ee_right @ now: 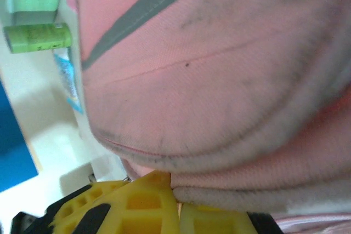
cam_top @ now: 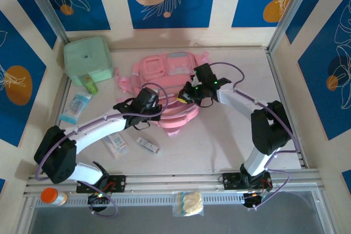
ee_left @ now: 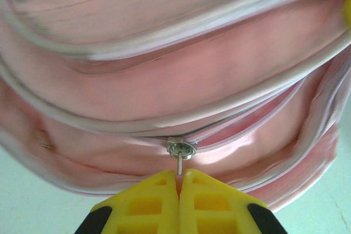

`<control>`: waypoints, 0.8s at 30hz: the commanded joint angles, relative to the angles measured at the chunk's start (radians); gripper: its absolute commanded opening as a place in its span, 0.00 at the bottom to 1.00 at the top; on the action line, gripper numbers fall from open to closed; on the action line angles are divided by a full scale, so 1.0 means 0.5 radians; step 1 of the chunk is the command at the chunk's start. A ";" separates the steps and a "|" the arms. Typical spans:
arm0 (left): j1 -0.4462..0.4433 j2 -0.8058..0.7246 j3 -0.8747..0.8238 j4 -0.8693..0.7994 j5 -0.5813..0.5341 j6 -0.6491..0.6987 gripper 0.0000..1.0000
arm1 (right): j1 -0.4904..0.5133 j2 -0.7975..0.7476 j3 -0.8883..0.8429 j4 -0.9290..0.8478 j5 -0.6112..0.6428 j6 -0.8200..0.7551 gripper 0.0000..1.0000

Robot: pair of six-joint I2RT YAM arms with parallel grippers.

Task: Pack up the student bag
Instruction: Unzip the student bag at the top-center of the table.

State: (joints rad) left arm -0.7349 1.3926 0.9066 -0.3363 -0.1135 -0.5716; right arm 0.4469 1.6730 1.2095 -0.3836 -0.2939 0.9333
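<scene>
Green tube (cam_top: pixel 90 85), perhaps glue, near bag (cam_top: pixel 164 67)

My left arm (cam_top: pixel 98 128) and right arm (cam_top: pixel 237 100) were white tubes between bulky black joints, each trailed by a looping lilac cable (cam_top: pixel 230 67), green lights (cam_top: pixel 218 83) glowed by my right wrist, and my left gripper (ee_left: pixel 179 176) and right gripper (ee_right: pixel 174 190) wore yellow moulded fingers (ee_left: pixel 145 206) with rectangular recesses over black mounts.

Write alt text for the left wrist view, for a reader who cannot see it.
The yellow left gripper, shut, pinches the small metal zipper pull of a pink bag. The bag's curved, pale-edged zipper seams arc across above it. A pale table shows at the lower corners.
</scene>
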 commanded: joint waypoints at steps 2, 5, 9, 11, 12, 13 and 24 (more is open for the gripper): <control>0.001 0.037 -0.024 -0.271 -0.103 0.015 0.00 | -0.319 -0.049 0.145 -0.093 -0.168 -0.281 0.00; 0.013 0.155 0.067 -0.273 -0.180 0.080 0.00 | -0.402 -0.043 0.160 -0.070 -0.161 -0.279 0.00; 0.077 0.251 0.172 -0.260 -0.245 0.115 0.00 | -0.421 0.012 0.220 -0.096 -0.232 -0.288 0.00; 0.111 0.258 0.202 -0.215 -0.218 0.116 0.00 | -0.416 0.016 0.228 -0.136 -0.173 -0.302 0.00; 0.111 0.248 0.206 -0.162 -0.190 0.125 0.00 | -0.414 0.015 0.226 -0.155 -0.147 -0.287 0.00; 0.111 0.243 0.201 -0.110 -0.149 0.131 0.00 | -0.408 0.014 0.215 -0.145 -0.155 -0.266 0.00; 0.111 0.338 0.324 0.002 0.002 0.125 0.00 | 0.005 0.047 -0.035 0.222 0.073 0.155 0.55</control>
State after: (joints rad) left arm -0.6888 1.5536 1.0264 -0.3824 -0.1387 -0.5217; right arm 0.4030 1.6829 1.2076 -0.3519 -0.3111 0.9375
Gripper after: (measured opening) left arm 0.048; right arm 0.536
